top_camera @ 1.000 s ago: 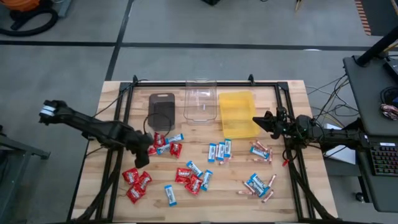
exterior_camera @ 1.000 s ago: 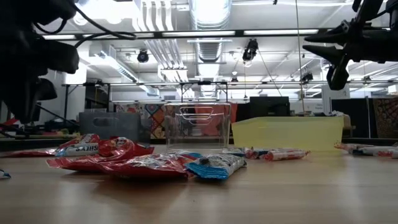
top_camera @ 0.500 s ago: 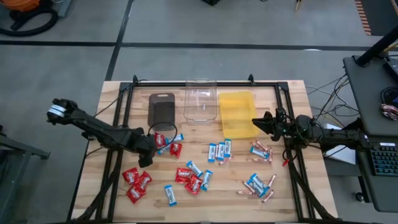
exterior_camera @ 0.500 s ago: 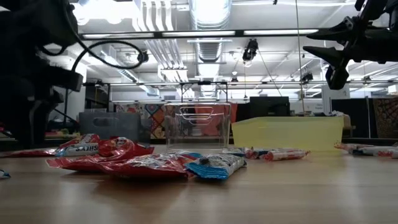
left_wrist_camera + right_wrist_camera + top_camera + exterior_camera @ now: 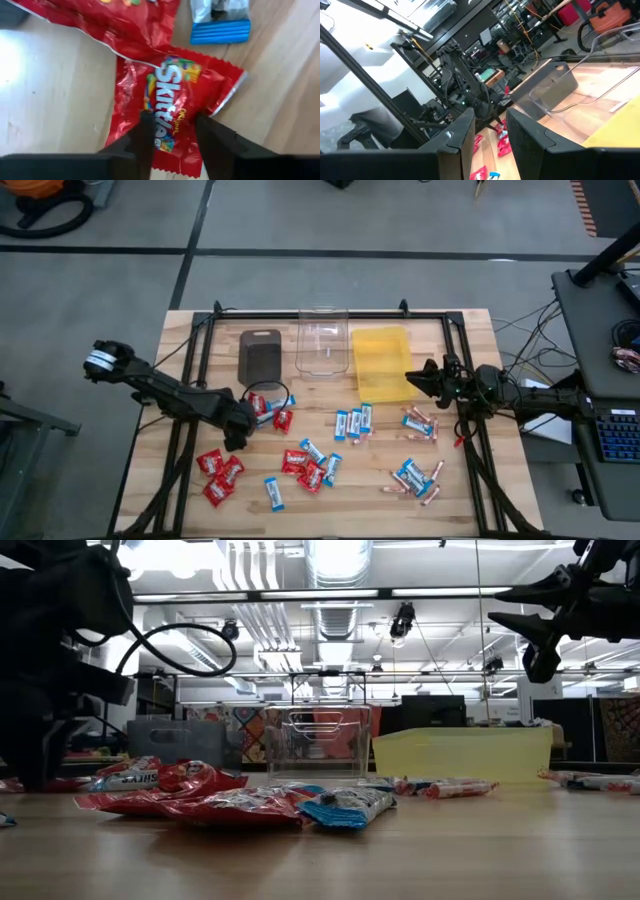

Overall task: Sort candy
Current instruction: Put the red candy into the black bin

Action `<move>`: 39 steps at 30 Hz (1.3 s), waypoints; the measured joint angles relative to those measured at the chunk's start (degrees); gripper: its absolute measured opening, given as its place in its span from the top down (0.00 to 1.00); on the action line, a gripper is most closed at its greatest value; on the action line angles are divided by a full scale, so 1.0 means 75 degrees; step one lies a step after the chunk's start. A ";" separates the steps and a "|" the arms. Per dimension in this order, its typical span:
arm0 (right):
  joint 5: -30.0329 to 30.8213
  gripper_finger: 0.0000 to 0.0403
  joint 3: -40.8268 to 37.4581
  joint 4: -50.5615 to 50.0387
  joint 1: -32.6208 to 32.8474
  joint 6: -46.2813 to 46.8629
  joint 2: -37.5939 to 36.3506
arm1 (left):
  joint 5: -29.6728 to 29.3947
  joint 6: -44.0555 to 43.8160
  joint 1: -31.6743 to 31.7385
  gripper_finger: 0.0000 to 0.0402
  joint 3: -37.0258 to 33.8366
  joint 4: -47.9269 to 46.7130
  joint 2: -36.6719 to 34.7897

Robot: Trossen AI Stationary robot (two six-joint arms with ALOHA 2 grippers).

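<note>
My left gripper (image 5: 238, 430) is low over the candy near the table's left, open and pointing down. In the left wrist view its two fingers stand over the middle of a crinkly red packet (image 5: 170, 95) that lies flat on the wood, with a blue-and-white bar (image 5: 220, 25) just beyond. More red packets (image 5: 218, 475), blue-and-white bars (image 5: 353, 422) and pinkish-copper sticks (image 5: 420, 423) lie scattered on the table. My right gripper (image 5: 418, 375) waits open in the air (image 5: 530, 630) by the yellow tray's right side. My left gripper comes at the red packet's printed middle (image 5: 172, 117) from above, pointing down, one finger (image 5: 145, 137) on each side of the lettering. The packet lies flat on the table. Whether the fingertips touch it I cannot tell.
Three trays stand in a row at the far side: dark (image 5: 261, 355), clear (image 5: 322, 345) and yellow (image 5: 381, 360). A black frame (image 5: 190, 440) runs along the table's edges. A red-and-blue pile (image 5: 312, 465) lies at the middle near side, with bare wood at the near edge.
My left gripper has moved a little toward the table's right and come down to table height over the red packets. The right arm and the candy have kept still.
</note>
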 joint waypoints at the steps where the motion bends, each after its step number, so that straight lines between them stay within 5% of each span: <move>1: 0.0000 0.73 0.0000 0.0000 -0.0001 0.0000 -0.0001 | 0.0064 0.0000 -0.0002 0.77 -0.0004 0.0007 -0.0020; 6: -0.0001 0.73 0.0000 0.0000 -0.0001 0.0000 -0.0001 | 0.0432 -0.0060 -0.0004 0.97 -0.0005 0.0048 -0.0307; 21: -0.0006 0.73 0.0000 0.0003 -0.0001 0.0003 -0.0001 | 0.0865 0.0359 -0.0240 1.00 0.1014 -0.0371 -0.1942; 31: -0.0006 0.73 0.0000 0.0093 -0.0001 0.0018 0.0002 | -0.0465 0.2581 0.0248 1.00 0.2625 -0.0949 -0.2222; 39: -0.0042 0.73 0.0365 0.0450 0.0112 -0.0002 0.0107 | -0.0778 0.5230 0.2052 1.00 0.3552 -0.1067 -0.1951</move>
